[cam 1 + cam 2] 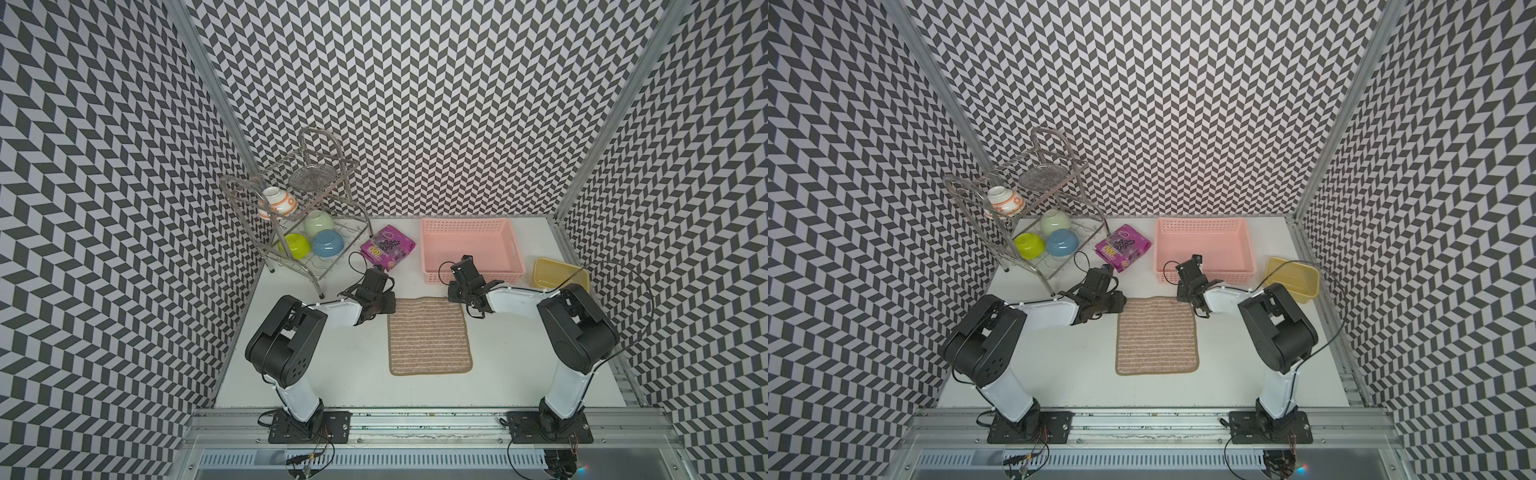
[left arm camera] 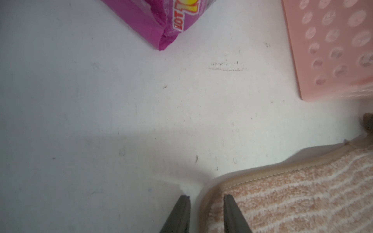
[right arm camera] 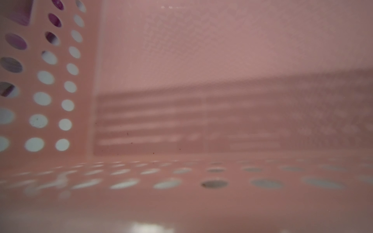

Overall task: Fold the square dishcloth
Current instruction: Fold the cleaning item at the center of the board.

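Square dishcloth (image 1: 430, 336): flat, unfolded, mid white table (image 1: 353, 365), between arms, just short of pink basket (image 1: 469, 222). No fold made; whole task left. Step in hand, by judgement: grasp of far corners.

Left gripper (image 2: 206, 196): narrowly parted, straddling far corner hem, not pinching; seen best in left wrist view.

Right gripper (image 1: 459, 296): over other far corner; spread or pressed together, cannot tell.

Right wrist view: basket interior only, no cloth.

Both top views: full layout.

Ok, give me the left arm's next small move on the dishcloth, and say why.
Probably close the left tool on the corner. In the left wrist view its fingers stand apart, straddling the edging of the square dishcloth, which lies flat and unfolded on the table.
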Robot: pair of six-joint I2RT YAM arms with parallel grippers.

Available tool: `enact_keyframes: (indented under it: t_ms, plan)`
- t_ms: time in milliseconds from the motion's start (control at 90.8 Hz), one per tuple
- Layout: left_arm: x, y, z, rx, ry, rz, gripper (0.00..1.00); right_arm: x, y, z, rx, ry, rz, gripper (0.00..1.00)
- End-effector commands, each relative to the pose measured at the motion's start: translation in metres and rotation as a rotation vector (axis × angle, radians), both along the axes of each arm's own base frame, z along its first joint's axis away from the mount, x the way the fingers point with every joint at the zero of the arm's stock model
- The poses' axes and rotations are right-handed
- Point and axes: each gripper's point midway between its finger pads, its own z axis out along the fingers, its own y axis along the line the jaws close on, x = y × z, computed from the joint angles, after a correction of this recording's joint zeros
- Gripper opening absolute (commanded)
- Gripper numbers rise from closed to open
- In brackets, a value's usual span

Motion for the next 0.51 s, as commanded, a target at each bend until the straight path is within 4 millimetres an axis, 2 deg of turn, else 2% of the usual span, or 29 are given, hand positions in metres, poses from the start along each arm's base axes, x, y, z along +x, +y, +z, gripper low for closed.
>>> enact_keyframes:
  t_ms: [0,264,496]
  plan:
    - [-0.018,0.007,-0.014,0.056,0.060,-0.022,0.33,0.006,-0.002,0.002,0.004,-0.032,-0.017,0.18]
    - [-0.027,0.011,-0.019,0.082,0.082,-0.022,0.37,0.007,-0.001,0.002,0.002,-0.033,-0.016,0.18]
    - [-0.031,0.018,-0.037,0.184,0.105,0.001,0.25,0.008,0.001,0.005,0.012,-0.037,-0.014,0.18]
